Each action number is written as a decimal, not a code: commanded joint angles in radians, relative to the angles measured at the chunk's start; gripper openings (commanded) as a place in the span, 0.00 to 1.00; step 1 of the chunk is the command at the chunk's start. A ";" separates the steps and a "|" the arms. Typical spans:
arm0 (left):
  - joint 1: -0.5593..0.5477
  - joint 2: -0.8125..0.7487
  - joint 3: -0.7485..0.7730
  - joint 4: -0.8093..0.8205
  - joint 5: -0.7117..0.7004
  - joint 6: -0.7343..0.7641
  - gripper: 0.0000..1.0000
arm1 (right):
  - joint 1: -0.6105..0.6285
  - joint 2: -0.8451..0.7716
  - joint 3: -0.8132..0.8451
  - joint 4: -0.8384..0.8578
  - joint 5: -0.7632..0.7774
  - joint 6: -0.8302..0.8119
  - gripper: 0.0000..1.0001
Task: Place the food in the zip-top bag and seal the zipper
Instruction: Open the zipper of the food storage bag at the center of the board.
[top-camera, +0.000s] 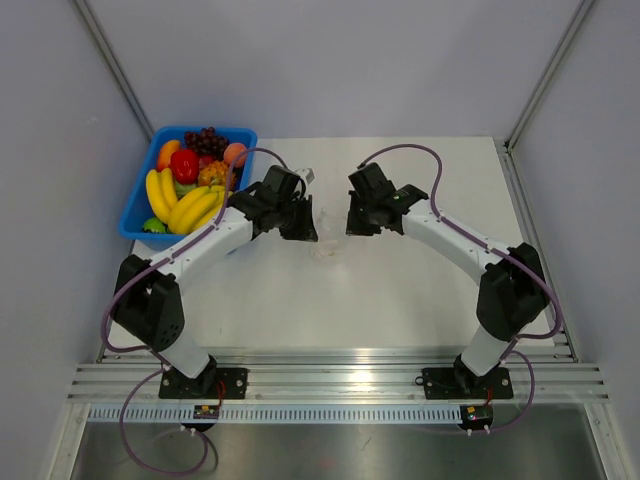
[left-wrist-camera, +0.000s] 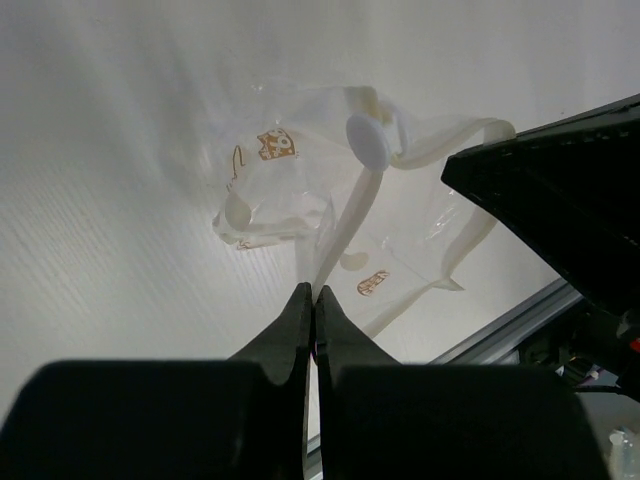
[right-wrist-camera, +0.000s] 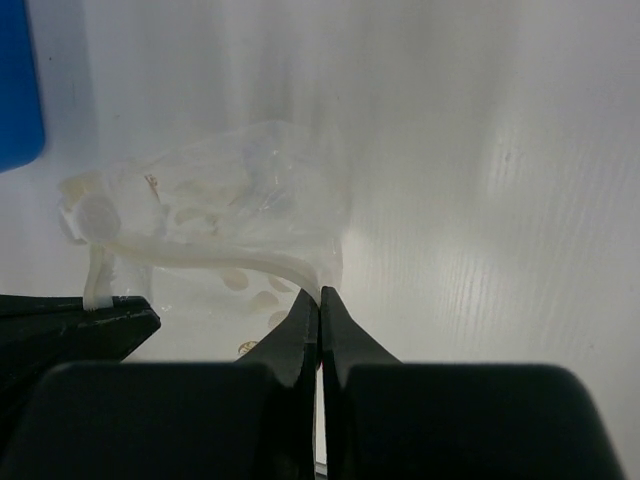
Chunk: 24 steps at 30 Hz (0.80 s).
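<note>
Table (top-camera: 420, 290): bin (top-camera: 133, 216) at far left corner, both arms meeting mid-table

Left gripper (left-wrist-camera: 315, 296): jaws pressed together, tips on the whitish rim band of the bag (left-wrist-camera: 290, 190). I judge a pinch on the film, nothing thicker

Right gripper (right-wrist-camera: 320, 298): jaws likewise closed, tips at the other end of the same band, so the bag is taken at both ends

Bag: mid-table between my two grippers, crumpled, see-through. Will handle as almost weightless, limp and slick, with no stiffness of its own, so it folds wherever unsupported. Best hold is the rim band, the only firm part. The body film would slide or tear

Long axis: runs side to side from one grip to the other, body bulging away from the band. Whether the mouth gapes, cannot tell

Peach (top-camera: 235, 153): in the bin, far right corner, well apart from the bag. Looks firm, round, likely to roll, so grip across the middle

Zipper (right-wrist-camera: 200, 258): follows the band, curved and slack, not yet pressed

Round white tab (left-wrist-camera: 368, 140) sits on it
</note>
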 joint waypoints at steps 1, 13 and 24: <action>0.019 -0.016 -0.004 -0.061 -0.069 0.054 0.00 | 0.004 0.004 0.046 0.027 0.005 -0.010 0.00; 0.032 -0.005 -0.025 -0.038 -0.045 0.048 0.00 | 0.004 0.019 0.003 0.059 -0.026 -0.017 0.00; 0.032 0.005 -0.036 -0.018 0.027 0.002 0.00 | 0.010 -0.013 0.039 0.009 -0.035 -0.076 0.37</action>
